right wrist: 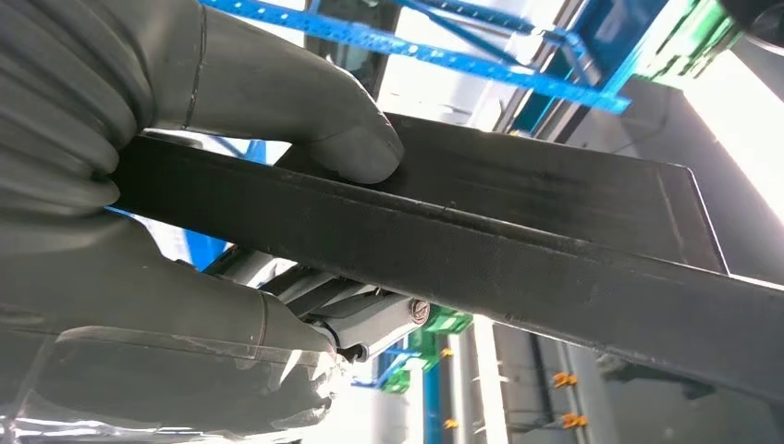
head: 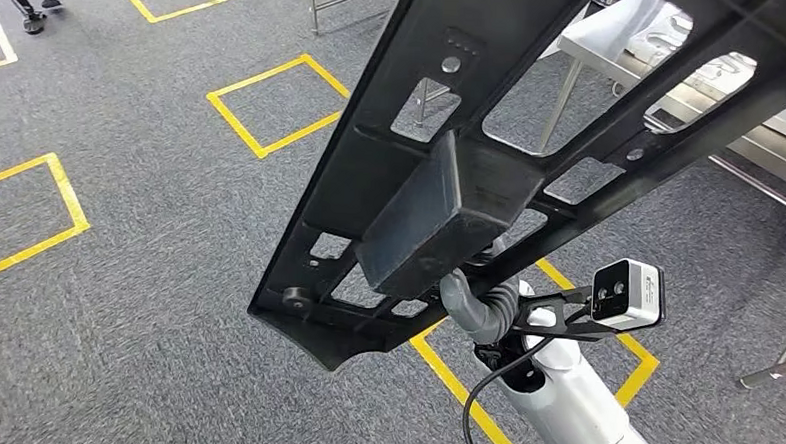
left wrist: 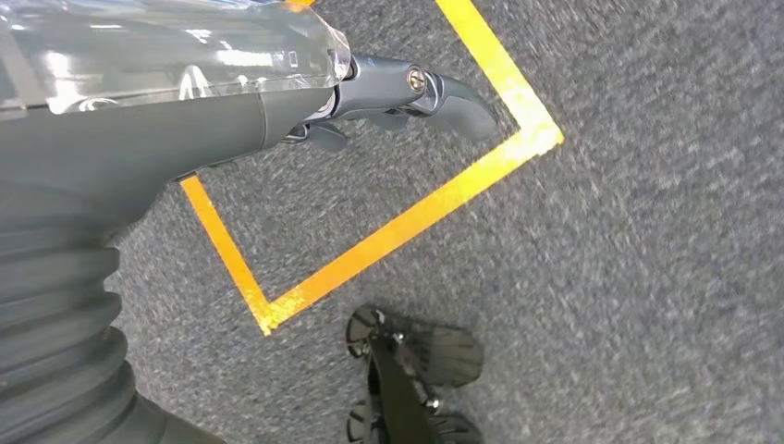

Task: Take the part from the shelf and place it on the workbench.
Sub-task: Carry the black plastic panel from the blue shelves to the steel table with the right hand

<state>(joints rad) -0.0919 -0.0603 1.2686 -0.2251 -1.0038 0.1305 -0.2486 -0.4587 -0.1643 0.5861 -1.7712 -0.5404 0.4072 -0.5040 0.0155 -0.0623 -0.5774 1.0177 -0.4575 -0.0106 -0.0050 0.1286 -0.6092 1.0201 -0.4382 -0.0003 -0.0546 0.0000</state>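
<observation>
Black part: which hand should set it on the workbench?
Right. The right hand already grips the black part, thumb on top and fingers beneath, with the workbench ahead on that side. The left hand hangs over the carpet, holding nothing.

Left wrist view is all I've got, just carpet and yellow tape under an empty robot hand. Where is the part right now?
Observer: The right robot hand grips the black part, thumb pressed on one face and fingers under its edge.
Operator: Is it near the workbench?
Observer: The head view shows a metal bench ahead on the right, past the far end of the part; the part is held up in the air over the carpet.
Operator: And my left robot hand?
Observer: The left robot hand holds nothing and hangs over a yellow floor square.
</observation>
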